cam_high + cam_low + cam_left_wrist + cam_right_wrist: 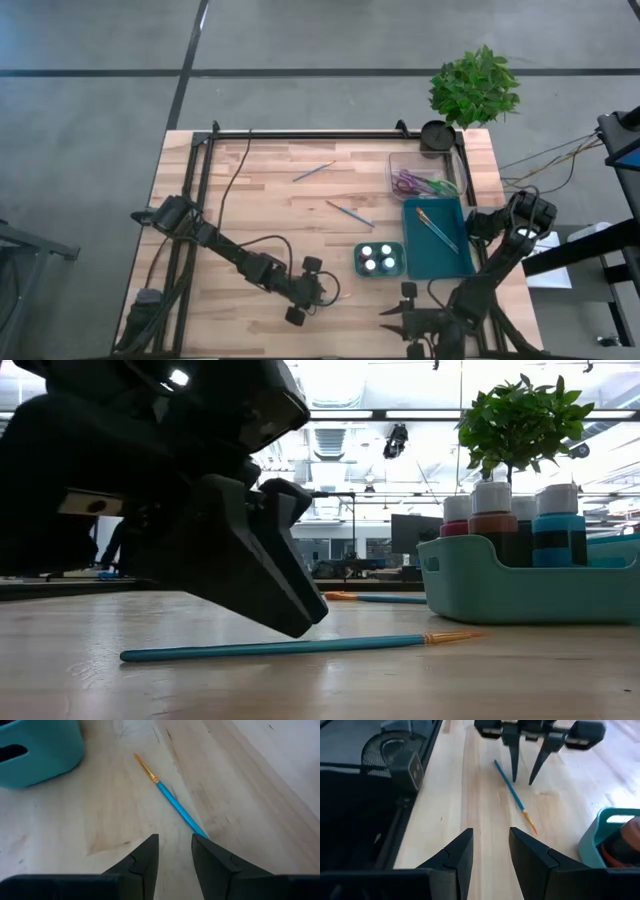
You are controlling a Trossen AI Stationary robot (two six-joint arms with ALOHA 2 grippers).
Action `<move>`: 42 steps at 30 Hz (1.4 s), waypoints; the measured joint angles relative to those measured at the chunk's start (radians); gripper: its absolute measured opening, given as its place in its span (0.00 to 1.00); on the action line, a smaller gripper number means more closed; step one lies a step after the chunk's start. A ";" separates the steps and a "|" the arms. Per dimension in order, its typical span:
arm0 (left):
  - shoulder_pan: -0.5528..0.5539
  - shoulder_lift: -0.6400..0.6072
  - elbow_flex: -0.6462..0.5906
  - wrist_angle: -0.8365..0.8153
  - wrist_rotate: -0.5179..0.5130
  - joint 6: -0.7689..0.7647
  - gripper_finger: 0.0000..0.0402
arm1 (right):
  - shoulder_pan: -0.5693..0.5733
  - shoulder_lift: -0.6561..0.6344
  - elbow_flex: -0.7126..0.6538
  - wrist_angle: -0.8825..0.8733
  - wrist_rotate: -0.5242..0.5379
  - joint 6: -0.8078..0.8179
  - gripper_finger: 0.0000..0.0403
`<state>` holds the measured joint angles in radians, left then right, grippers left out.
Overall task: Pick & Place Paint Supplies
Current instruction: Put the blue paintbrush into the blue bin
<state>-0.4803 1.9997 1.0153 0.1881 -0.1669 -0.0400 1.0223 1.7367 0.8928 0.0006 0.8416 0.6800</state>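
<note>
Nearest the low camera we see the left gripper (300,622), its dark fingers (150,851) slightly apart, clamped on nothing, tips low over the table (260,190). Just beyond those tips lies the blue-handled paintbrush (172,802), flat on the wood near the table's front edge. In the left wrist view its handle end passes beside one fingertip, not between the two, and its long axis runs slantwise away from the fingers, bristle tip pointing toward the small teal palette (380,260) that holds white-capped paint bottles. We judge that the coming move turns on this offset: the fingers must shift sideways to straddle the thin handle across its length before closing. The left arm is plainly the nearer one. The right gripper (490,852) is moving near the front edge, fingers likewise a little apart and empty, facing the brush from the other side, farther off. Two more brushes (314,171) lie mid-table, well apart from both arms, and another rests in the teal tray (455,265) to the right.
</note>
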 joint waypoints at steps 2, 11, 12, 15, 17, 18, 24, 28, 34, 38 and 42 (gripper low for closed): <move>-0.005 -0.003 0.000 0.000 -0.001 0.013 0.30 | -0.008 0.000 -0.013 0.004 -0.013 0.000 0.31; -0.047 -0.097 0.000 0.026 0.018 0.063 0.30 | -0.087 0.000 -0.083 0.146 -0.114 -0.099 0.31; -0.056 -0.114 0.000 0.029 0.038 0.072 0.30 | -0.099 0.000 -0.088 0.155 -0.124 -0.111 0.31; -0.080 -0.157 0.000 0.033 0.079 0.090 0.30 | -0.143 0.000 -0.101 0.164 -0.165 -0.129 0.31; -0.095 -0.184 0.000 0.040 0.082 0.096 0.30 | -0.169 0.007 -0.106 0.185 -0.195 -0.141 0.31; -0.102 -0.196 0.000 0.044 0.082 0.097 0.30 | -0.181 0.015 -0.107 0.204 -0.209 -0.154 0.31; -0.133 -0.222 0.000 0.059 0.082 0.119 0.30 | -0.228 0.112 -0.091 0.280 -0.264 -0.186 0.31; -0.137 -0.225 0.000 0.057 0.082 0.118 0.30 | -0.229 0.173 -0.052 0.285 -0.186 -0.167 0.31; -0.139 -0.225 0.000 0.060 0.082 0.115 0.30 | -0.224 0.256 0.028 0.289 -0.131 -0.140 0.31; -0.141 -0.225 0.000 0.061 0.082 0.111 0.30 | -0.216 0.290 0.090 0.205 -0.097 -0.134 0.31; -0.145 -0.225 -0.001 0.060 0.082 0.095 0.30 | -0.180 0.278 0.158 0.032 -0.041 -0.103 0.31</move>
<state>-0.6250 1.7752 1.0142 0.2481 -0.0849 0.0551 0.8428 2.0143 1.0509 0.0328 0.8008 0.5766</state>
